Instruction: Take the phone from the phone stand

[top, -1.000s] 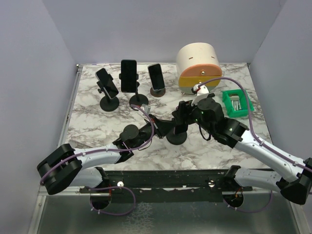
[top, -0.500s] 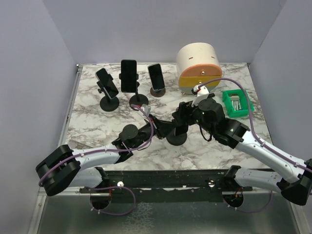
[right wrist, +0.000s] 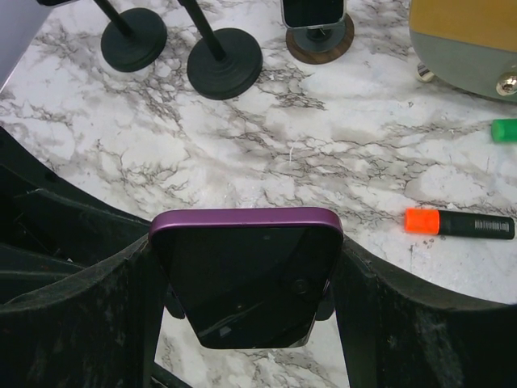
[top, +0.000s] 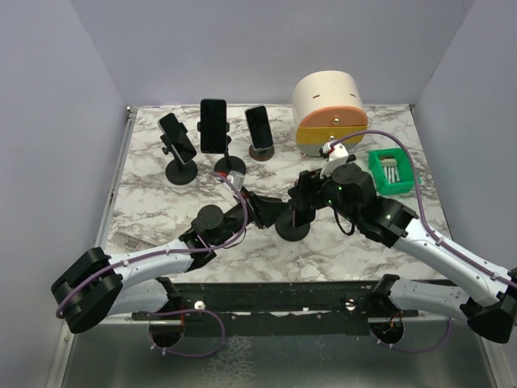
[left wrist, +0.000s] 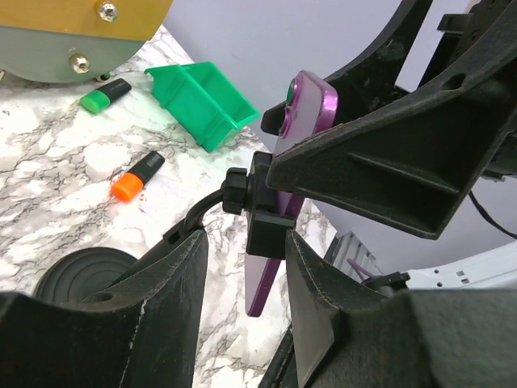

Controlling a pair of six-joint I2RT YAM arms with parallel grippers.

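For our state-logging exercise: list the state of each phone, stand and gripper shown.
purple phone: clamped in the phone stand
phone stand: upright, gripping the phone
right gripper: closed on the purple phone's edges
left gripper: partly open, just short of the stand's clamp
rear phones: all three on stands

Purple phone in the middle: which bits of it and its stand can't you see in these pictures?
Right wrist view: the purple phone hides most of its phone stand; the right gripper fingers cover its side edges.
Left wrist view: only the phone's back shows, and a right finger crosses its middle.
Top view: the right gripper covers the phone's upper part; what lies in the green bin is too small to tell.
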